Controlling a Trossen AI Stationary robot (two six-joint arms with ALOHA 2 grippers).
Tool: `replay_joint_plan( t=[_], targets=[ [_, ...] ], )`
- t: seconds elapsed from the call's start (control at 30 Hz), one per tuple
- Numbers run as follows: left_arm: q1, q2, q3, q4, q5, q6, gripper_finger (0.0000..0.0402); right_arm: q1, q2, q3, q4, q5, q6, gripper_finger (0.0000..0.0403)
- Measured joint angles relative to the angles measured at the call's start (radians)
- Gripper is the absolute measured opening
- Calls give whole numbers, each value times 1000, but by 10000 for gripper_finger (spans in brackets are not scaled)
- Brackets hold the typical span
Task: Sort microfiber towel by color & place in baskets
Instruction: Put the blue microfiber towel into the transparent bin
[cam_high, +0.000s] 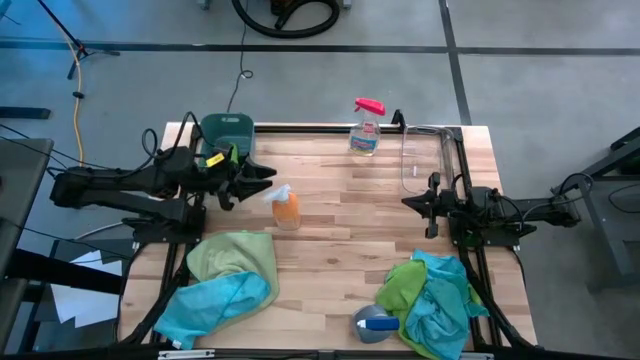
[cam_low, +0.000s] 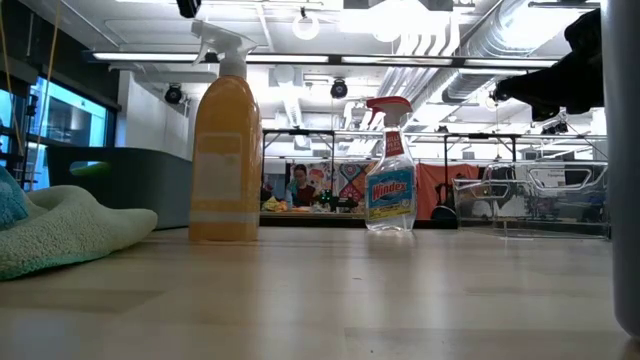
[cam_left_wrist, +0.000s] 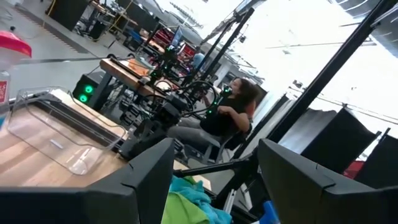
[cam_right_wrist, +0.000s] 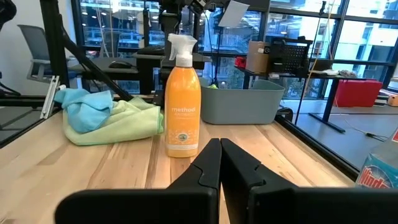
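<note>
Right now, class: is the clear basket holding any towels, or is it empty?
Empty. The clear basket shows bare wood through its bottom; both towel piles lie on the table.

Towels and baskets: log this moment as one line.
left gripper: open, empty, near teal basket | right gripper: shut, empty, near clear basket | towels: two unsorted piles on table

Two matte black jointed arms, black cables along them; left gripper (cam_high: 262, 180) with yellow-green patch behind; right gripper (cam_high: 412, 201) plain black
</note>
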Motion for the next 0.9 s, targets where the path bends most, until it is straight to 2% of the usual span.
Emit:
replay_joint_plan(
  t=[0.1, 0.17, 0.27, 0.3, 0.4, 0.5, 0.57, 0.63, 0.8, 0.9],
  targets=[
    [0, 0, 0, 0, 0, 22, 223, 0, 0, 0, 3, 0, 0, 0],
    [0, 0, 0, 0, 0, 26, 223, 0, 0, 0, 64, -20, 56, 0],
    [0, 0, 0, -1, 11, 34, 223, 0, 0, 0, 296, -104, 307, 0],
    [0, 0, 0, -1, 13, 42, 223, 1, 1, 0, 387, -98, 382, 0],
    [0, 0, 0, -1, 30, 68, 223, 0, 5, 0, 647, 3, 583, 0],
    [0, 0, 0, -5, 48, 88, 223, 0, 5, 3, 783, 124, 658, 0],
    [0, 0, 0, -5, 69, 88, 223, 1, 21, 30, 767, 119, 654, 0],
    [0, 0, 0, -6, 86, 88, 223, 1, 65, 77, 740, 69, 670, 0],
    [0, 0, 0, -8, 130, 89, 223, 1, 278, 274, 619, 15, 687, 0],
    [0, 0, 0, -14, 139, 83, 223, 1, 417, 436, 444, -7, 650, 0]
  ],
)
